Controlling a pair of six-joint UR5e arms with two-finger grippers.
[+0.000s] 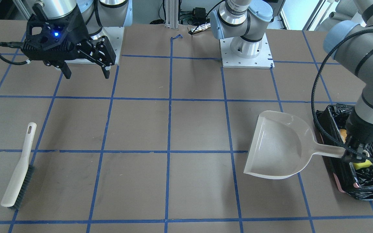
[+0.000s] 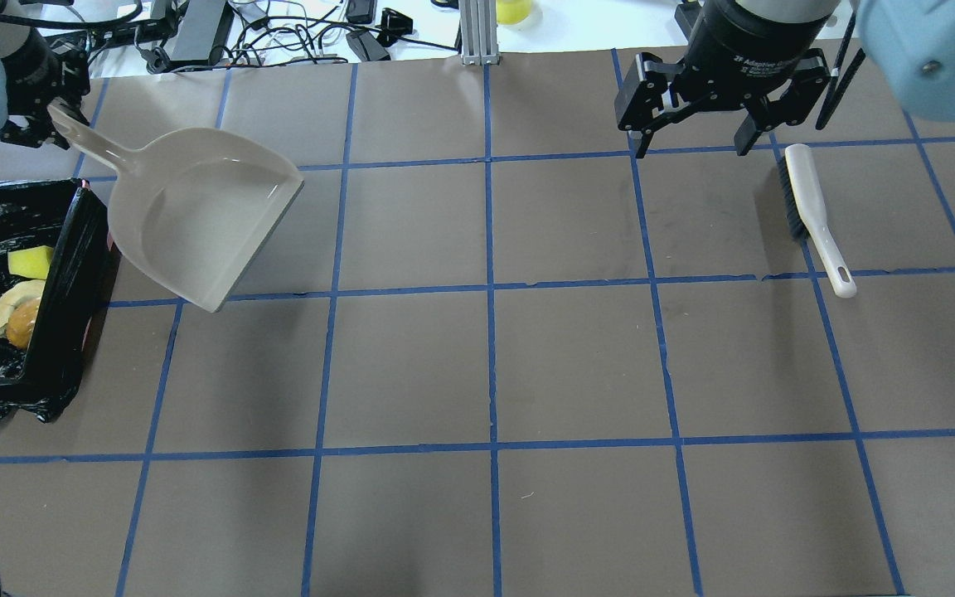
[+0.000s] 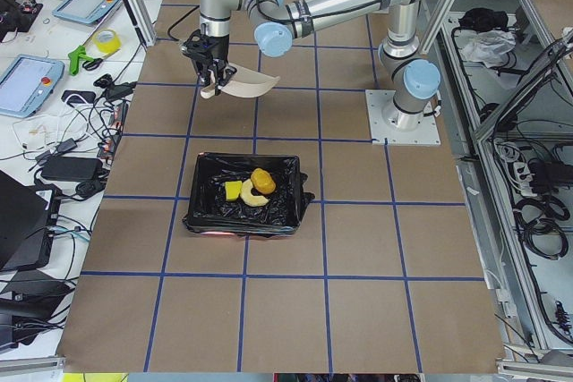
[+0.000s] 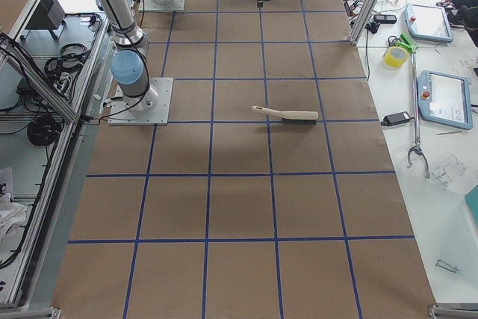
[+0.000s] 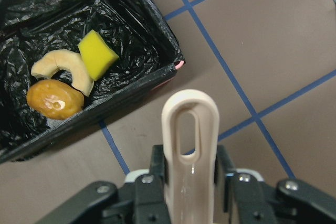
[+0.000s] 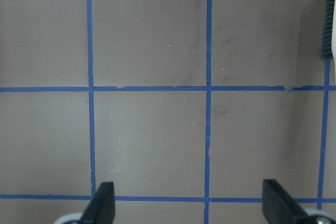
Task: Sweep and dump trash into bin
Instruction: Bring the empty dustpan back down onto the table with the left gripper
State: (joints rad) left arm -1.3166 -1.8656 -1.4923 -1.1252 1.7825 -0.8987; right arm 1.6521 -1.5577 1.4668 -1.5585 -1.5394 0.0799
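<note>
The trash lies inside the bin [image 2: 63, 282]: a yellow-green wedge [image 2: 30, 262], a tan crescent [image 2: 7, 300] and an orange lump [image 2: 23, 322]. All three also show in the left wrist view, the wedge [image 5: 97, 55], the crescent [image 5: 65, 66] and the lump [image 5: 54, 99], in the black-lined bin [image 5: 121, 95]. My left gripper [image 5: 190, 177] is shut on the handle of the beige dustpan [image 2: 196, 215], which is empty and held beside the bin. My right gripper [image 2: 690, 152] is open and empty, above the table near the beige brush [image 2: 813, 215].
The brush [image 1: 18, 174] lies flat on the brown table with blue tape lines. The dustpan [image 1: 277, 149] reaches over the table next to the bin [image 1: 332, 129]. Cables and tablets lie beyond the table's far edge.
</note>
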